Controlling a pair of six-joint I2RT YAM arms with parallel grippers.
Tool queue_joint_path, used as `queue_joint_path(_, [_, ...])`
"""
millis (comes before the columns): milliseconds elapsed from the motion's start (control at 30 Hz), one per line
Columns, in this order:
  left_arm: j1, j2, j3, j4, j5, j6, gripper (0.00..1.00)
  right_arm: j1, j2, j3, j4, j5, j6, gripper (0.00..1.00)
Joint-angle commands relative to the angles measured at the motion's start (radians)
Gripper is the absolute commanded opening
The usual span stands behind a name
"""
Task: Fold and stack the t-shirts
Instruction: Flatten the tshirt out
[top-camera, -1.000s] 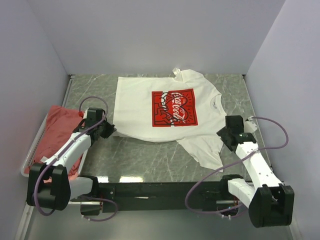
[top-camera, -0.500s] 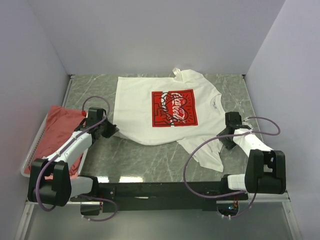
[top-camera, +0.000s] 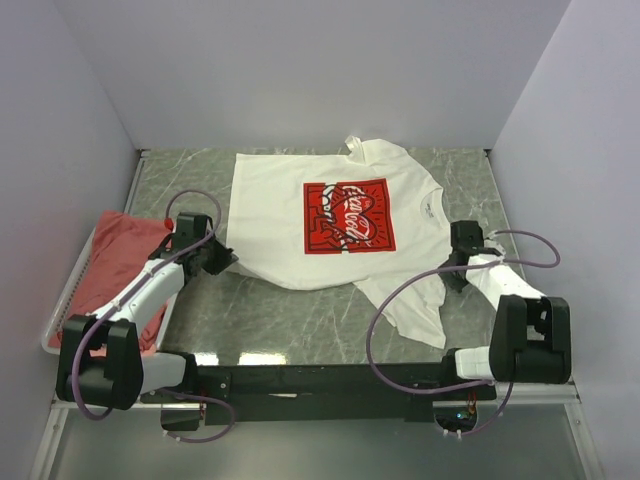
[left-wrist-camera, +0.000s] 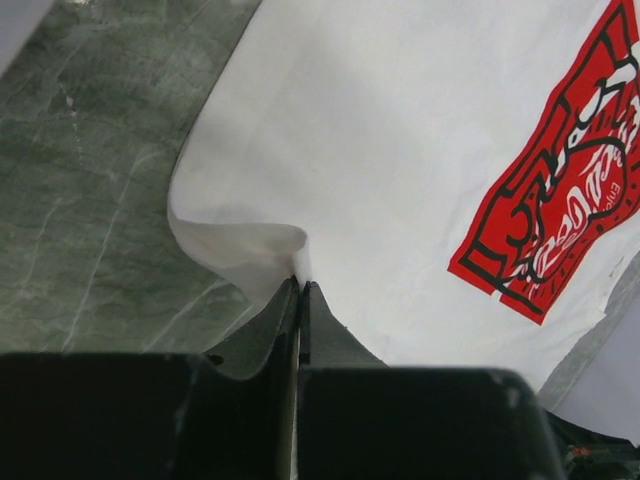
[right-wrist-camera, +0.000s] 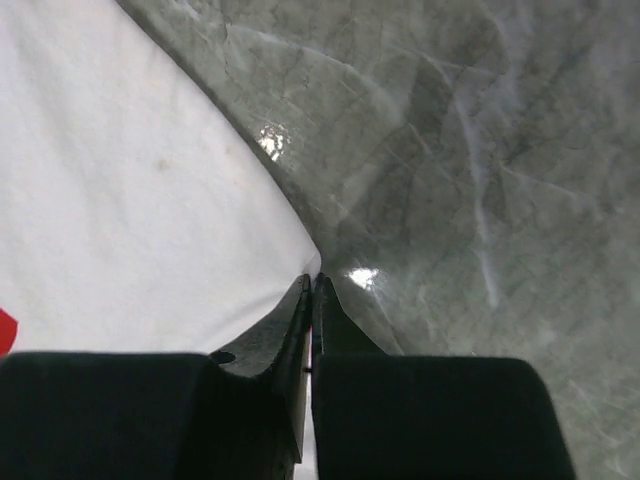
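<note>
A white t-shirt (top-camera: 290, 215) with a red chest print (top-camera: 348, 215) lies spread face up on the green marble table. My left gripper (top-camera: 222, 260) is shut on its near left hem corner (left-wrist-camera: 255, 240), which is lifted into a fold just off the table. My right gripper (top-camera: 452, 272) is shut on the white t-shirt's edge (right-wrist-camera: 300, 262) by the near right sleeve (top-camera: 415, 300). A salmon-red t-shirt (top-camera: 110, 265) lies bunched in the white wire basket (top-camera: 62, 300) at the left.
Grey walls enclose the table on three sides. Bare marble (top-camera: 290, 315) shows between the shirt and the black rail (top-camera: 320, 380) that carries both arm bases. Purple cables (top-camera: 400, 310) loop from each arm.
The right arm swung in towards the shirt's right sleeve and its gripper went from open to shut on the cloth edge. The left gripper kept its hold and shifted slightly.
</note>
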Motion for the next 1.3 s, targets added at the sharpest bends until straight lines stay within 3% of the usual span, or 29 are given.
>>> queue_joint_path(0, [-0.002, -0.023, 0.026, -0.018, -0.032, 0.032, 0.05, -0.013, -0.082, 0.081, -0.092, 0.085, -0.022, 0.02])
queue_joint_path(300, [-0.002, -0.122, -0.095, -0.023, -0.051, -0.003, 0.06, -0.123, -0.194, 0.12, -0.153, 0.062, -0.119, 0.04])
queue_joint_path(400, [-0.005, -0.148, -0.136, -0.006, -0.051, -0.012, 0.09, -0.126, -0.187, 0.115, -0.151, 0.02, -0.148, 0.25])
queue_joint_path(433, [-0.008, -0.153, -0.147, 0.0, -0.051, -0.014, 0.11, -0.126, -0.191, 0.112, -0.151, 0.016, -0.154, 0.48])
queue_joint_path(533, [-0.02, -0.164, -0.173, 0.025, -0.046, -0.017, 0.13, -0.126, -0.22, 0.091, -0.16, -0.01, -0.159, 0.77])
queue_joint_path(600, [-0.034, -0.158, -0.189, 0.046, -0.044, -0.025, 0.13, -0.123, -0.239, 0.062, -0.165, -0.039, -0.156, 0.84])
queue_joint_path(1000, [-0.094, -0.051, -0.134, 0.083, -0.08, -0.098, 0.06, -0.079, -0.317, -0.03, -0.278, -0.09, -0.036, 0.84])
queue_joint_path(1100, [-0.094, 0.014, -0.071, 0.094, -0.072, -0.144, 0.01, -0.079, -0.297, -0.02, -0.315, -0.096, -0.013, 0.8])
queue_joint_path(1267, [-0.094, 0.117, 0.075, 0.052, -0.113, -0.164, 0.01, -0.079, -0.233, 0.006, -0.356, -0.124, -0.019, 0.79])
